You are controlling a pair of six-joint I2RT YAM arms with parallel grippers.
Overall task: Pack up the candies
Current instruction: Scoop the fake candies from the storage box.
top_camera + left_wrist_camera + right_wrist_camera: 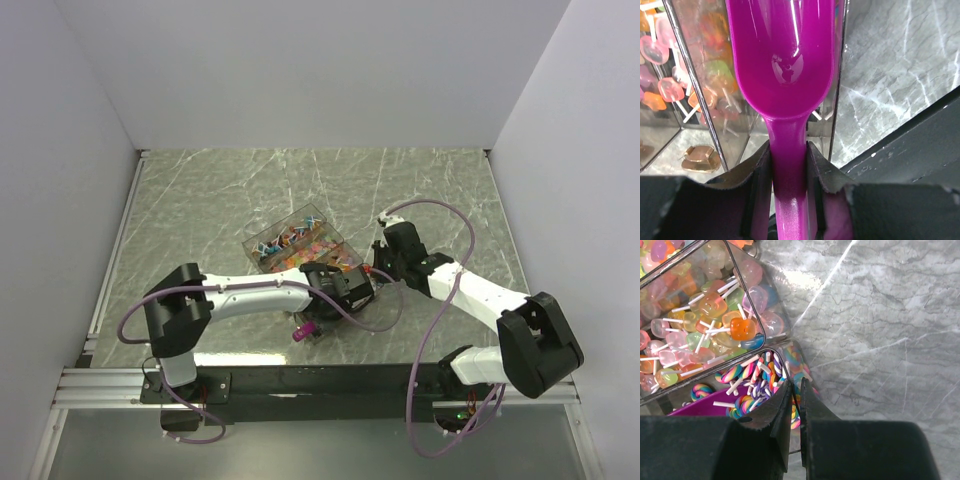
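A clear compartmented box [290, 235] sits mid-table, filled with the candies [297, 243], small lollipops in mixed colours. My left gripper [789, 150] is shut on the handle of a magenta scoop [785, 60]. The scoop's bowl reaches into the box, and rainbow swirl lollipops lie on the front part of the bowl. Pale jelly lollipops [715, 315] fill one compartment. Rainbow swirl ones [747, 372] fill the nearer compartment, where the scoop [700, 407] lies among them. My right gripper [799, 390] is shut on the box's thin clear wall [760, 335] at that compartment's corner.
The marble-patterned tabletop [440, 190] is bounded by white walls at the back and both sides. Both arms meet at the box's near side. A small tan faceted piece [700, 157] shows low through the clear wall in the left wrist view.
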